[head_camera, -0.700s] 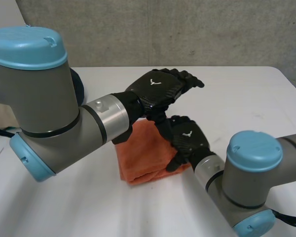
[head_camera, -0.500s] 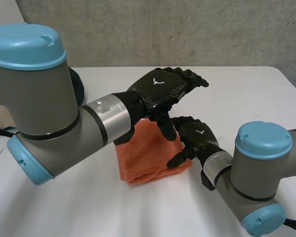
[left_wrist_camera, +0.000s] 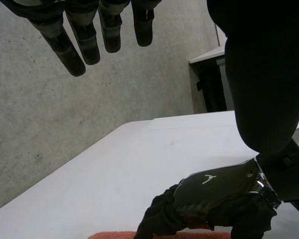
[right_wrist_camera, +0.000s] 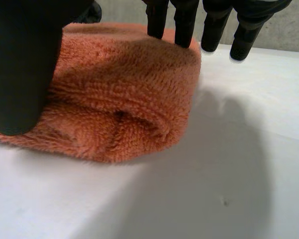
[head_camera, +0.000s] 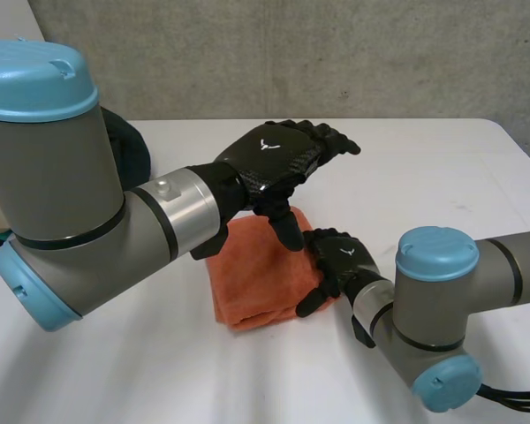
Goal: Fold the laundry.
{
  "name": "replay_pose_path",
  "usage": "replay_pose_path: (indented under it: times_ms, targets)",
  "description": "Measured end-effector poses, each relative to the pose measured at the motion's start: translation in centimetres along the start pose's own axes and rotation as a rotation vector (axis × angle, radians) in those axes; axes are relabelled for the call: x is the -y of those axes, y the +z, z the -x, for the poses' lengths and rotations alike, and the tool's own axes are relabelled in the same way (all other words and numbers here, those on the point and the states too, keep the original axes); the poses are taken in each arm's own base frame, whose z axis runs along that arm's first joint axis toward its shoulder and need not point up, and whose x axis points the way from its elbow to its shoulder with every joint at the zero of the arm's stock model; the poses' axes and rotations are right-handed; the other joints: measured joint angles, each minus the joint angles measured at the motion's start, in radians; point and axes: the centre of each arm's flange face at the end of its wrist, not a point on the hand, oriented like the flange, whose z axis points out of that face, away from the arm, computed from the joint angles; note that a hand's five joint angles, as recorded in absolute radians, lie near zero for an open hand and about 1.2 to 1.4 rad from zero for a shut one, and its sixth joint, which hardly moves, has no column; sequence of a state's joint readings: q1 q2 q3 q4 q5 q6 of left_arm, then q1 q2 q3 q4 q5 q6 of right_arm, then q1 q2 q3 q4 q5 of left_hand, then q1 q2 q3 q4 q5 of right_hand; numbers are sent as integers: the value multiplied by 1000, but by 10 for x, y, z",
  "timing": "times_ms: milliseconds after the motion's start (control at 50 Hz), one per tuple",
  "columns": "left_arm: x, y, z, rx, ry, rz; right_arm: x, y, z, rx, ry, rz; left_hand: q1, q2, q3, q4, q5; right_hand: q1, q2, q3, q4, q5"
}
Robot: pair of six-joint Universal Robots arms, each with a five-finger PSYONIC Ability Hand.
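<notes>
A folded orange towel (head_camera: 256,278) lies on the white table (head_camera: 424,177). My left hand (head_camera: 274,159) hovers above the towel's far edge, apart from it, with straight fingers (left_wrist_camera: 72,40) and its thumb (left_wrist_camera: 264,74) spread: it is open and holds nothing. My right hand (head_camera: 337,258) rests on the towel's right edge. Its straight fingers (right_wrist_camera: 184,22) touch the top of the towel (right_wrist_camera: 119,94) and its thumb (right_wrist_camera: 20,64) stands in front of the thick fold, so it is open. In the left wrist view the right hand (left_wrist_camera: 214,194) sits on a strip of the towel (left_wrist_camera: 114,235).
A dark round object (head_camera: 128,155) stands at the back behind my left arm. A grey concrete wall (head_camera: 336,53) runs behind the table. The table's right edge (head_camera: 526,150) lies beyond my right arm. A pale cabinet or desk (left_wrist_camera: 209,74) stands off the table's right side.
My right hand drew back to the right, then came in again onto the towel's right edge. My left arm and hand shifted a little to the left, uncovering the dark object behind.
</notes>
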State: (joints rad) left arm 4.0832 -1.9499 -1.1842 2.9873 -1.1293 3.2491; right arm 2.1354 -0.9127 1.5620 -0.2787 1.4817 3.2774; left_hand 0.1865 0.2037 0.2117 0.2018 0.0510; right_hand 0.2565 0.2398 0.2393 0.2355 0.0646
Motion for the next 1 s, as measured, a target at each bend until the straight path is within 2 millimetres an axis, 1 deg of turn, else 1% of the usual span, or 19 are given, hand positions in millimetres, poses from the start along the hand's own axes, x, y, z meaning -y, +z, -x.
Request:
replay_pose_path:
  times_ms: [40, 60, 80, 100, 140, 320, 340, 420, 520, 540, 560, 640, 700, 720, 760, 800, 920, 980, 1000]
  targets:
    - [-1, 0, 1, 1, -1, 2, -1, 2, 0, 0, -7, 0, 0, 0, 0, 0, 0, 142, 152, 131, 132, 135]
    - [-1, -1, 1, 3, -1, 5, -1, 6, 0, -1, -16, -5, 0, 0, 0, 0, 0, 426, 484, 472, 468, 399]
    - [-2, -1, 2, 4, -2, 6, 0, 7, 0, -2, -17, -8, 0, 0, 0, 0, 0, 451, 524, 511, 508, 442]
    - [-3, -1, 2, 5, -3, 8, 1, 9, -1, -4, -19, -13, 0, 0, 0, 0, 0, 565, 725, 720, 739, 615]
    - [-4, -2, 4, 6, -4, 11, 4, 13, -4, -10, -18, -25, 0, 0, 0, 0, 0, 629, 802, 822, 913, 787]
    - [-4, -4, 11, 14, -10, 12, 32, 32, -25, -52, 13, -113, 0, 0, 0, 0, 0, 629, 843, 869, 957, 854]
    - [-3, -4, 13, 16, -10, 8, 44, 40, -36, -71, 24, -151, 0, 0, 0, 0, 0, 629, 843, 869, 957, 854]
    - [-1, -3, 14, 16, -7, -1, 65, 55, -60, -116, 42, -217, 0, 0, 0, 0, 0, 629, 843, 869, 958, 854]
    - [1, -2, 12, 12, -2, -11, 99, 81, -123, -255, 80, -325, 0, 0, 0, 0, 0, 629, 843, 869, 958, 854]
    - [1, -2, 12, 11, -1, -12, 102, 82, -128, -268, 83, -332, 0, 0, 0, 0, 0, 629, 843, 869, 958, 857]
    - [1, -1, 11, 9, 1, -14, 112, 89, -154, -329, 94, -360, 0, 0, 0, 0, 0, 629, 843, 873, 958, 868]
    - [2, 0, 10, 6, 4, -18, 128, 98, -212, -459, 111, -396, 0, 0, 0, 0, 0, 629, 859, 895, 958, 868]
    - [2, 1, 9, 6, 5, -19, 134, 99, -246, -528, 113, -406, 0, 0, 0, 0, 0, 629, 859, 903, 958, 868]
    - [2, 1, 9, 6, 5, -19, 136, 99, -270, -570, 109, -412, 0, 0, 0, 0, 0, 629, 859, 904, 958, 868]
    - [2, 1, 9, 6, 6, -19, 137, 98, -287, -597, 103, -417, 0, 0, 0, 0, 0, 629, 859, 904, 958, 868]
    - [2, 2, 10, 6, 5, -19, 136, 95, -315, -628, 88, -425, 0, 0, 0, 0, 0, 629, 859, 904, 958, 868]
    - [-1, 3, 9, 4, 3, -14, 124, 88, -357, -623, 67, -421, 0, 0, 0, 0, 0, 629, 859, 904, 958, 868]
    - [-2, 5, 8, 1, 2, -10, 117, 86, -370, -611, 64, -415, 0, 0, 0, 0, 0, 629, 859, 904, 957, 868]
    - [-3, 6, 8, -1, 1, -8, 115, 85, -374, -611, 62, -413, 0, 0, 0, 0, 0, 620, 791, 834, 873, 811]
